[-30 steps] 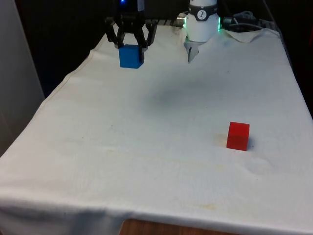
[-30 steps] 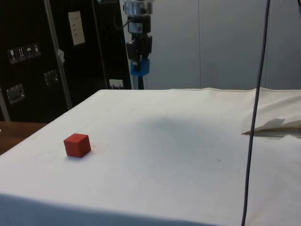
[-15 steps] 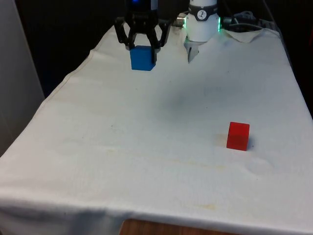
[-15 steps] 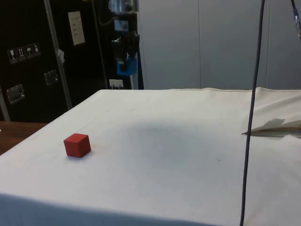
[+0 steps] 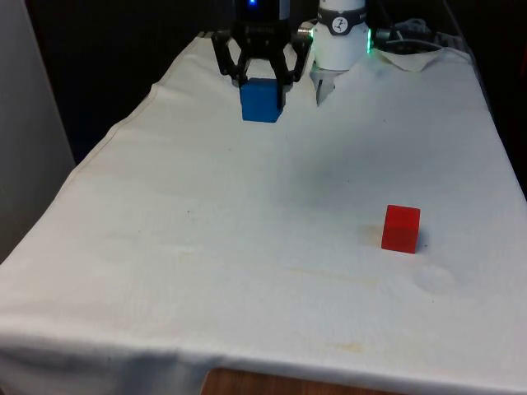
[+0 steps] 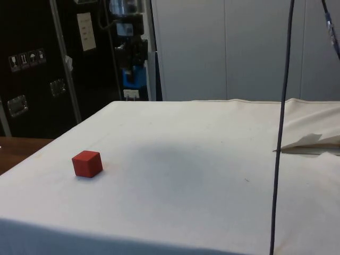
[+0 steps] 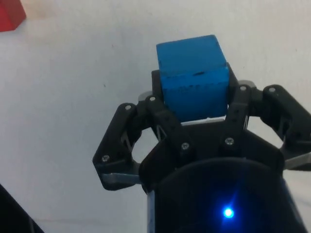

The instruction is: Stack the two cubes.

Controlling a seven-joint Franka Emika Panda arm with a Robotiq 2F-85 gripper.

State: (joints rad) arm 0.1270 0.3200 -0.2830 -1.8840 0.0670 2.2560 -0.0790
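Gripper (image 5: 262, 82) pinches blue cube (image 5: 262, 101) by opposite flat sides (rigid, probably light); red cube (image 5: 401, 228) waits.

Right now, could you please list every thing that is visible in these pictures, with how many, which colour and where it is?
small blue cube: one, blue, held in the air between the fingers, above the far part of the table, towards the front view's left.
small red cube: one, red, resting on the cloth on the front view's right side, nearer the camera, well apart from the blue one.
white cloth: one, white, covering the whole table, with some faint stains.
thin dark cable: one, dark, hanging down at the right of the side view.
black two-finger gripper: one, black, shut on the blue cube.
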